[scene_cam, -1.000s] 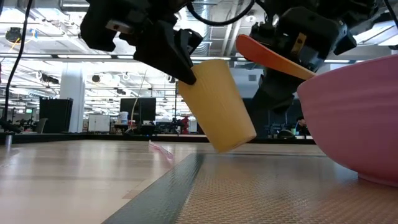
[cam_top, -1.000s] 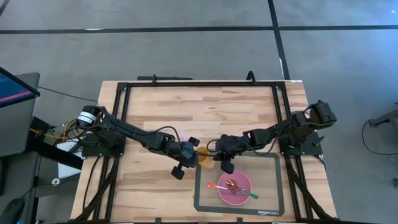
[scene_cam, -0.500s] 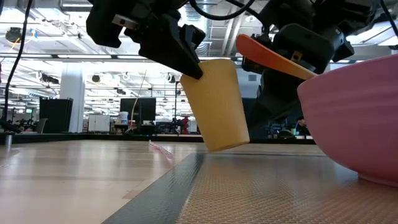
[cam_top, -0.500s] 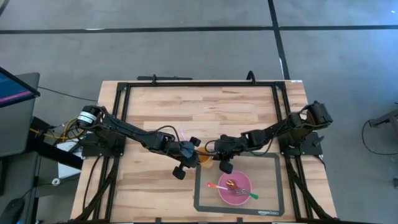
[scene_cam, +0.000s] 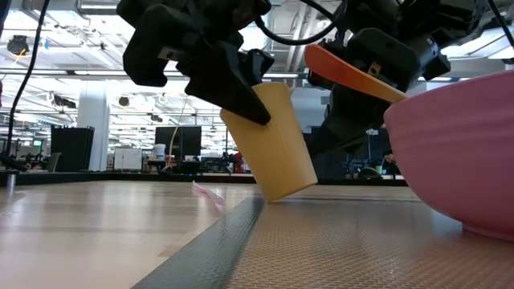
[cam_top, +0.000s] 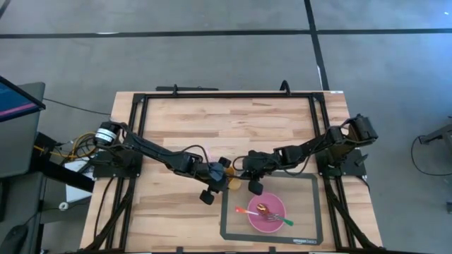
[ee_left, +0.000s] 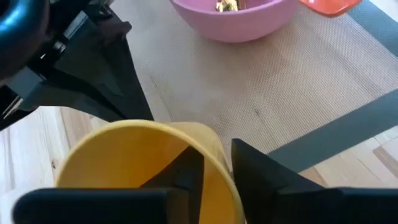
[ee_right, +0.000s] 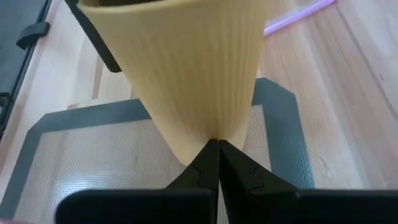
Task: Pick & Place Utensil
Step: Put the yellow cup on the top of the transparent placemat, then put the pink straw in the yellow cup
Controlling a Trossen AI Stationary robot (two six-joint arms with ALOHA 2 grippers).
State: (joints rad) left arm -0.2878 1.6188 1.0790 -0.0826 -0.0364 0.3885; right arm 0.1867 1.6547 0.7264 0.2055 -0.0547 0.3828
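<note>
— High view first: what's on the table (cam_top: 169,120), counted?

— One yellow cup (scene_cam: 277,144), one pink bowl (cam_top: 267,212), one grey mat (cam_top: 308,212), one orange spoon (scene_cam: 349,71), one green-handled fork, two arms.

— The grippers?

— Left gripper (scene_cam: 233,80) is opening at the cup's rim, one finger inside; the cup is tilted, its base at the mat's far left corner. Right gripper (ee_right: 212,163) has its fingers pressed together, close to the cup's wall.

— And the spoon?

— In the bowl, its handle over the rim; it isn't gripped. Utensils sit in the bowl.

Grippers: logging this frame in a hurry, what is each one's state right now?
Left gripper: opening at the yellow cup's rim.
Right gripper: fingers shut; the yellow cup is at it.
</note>
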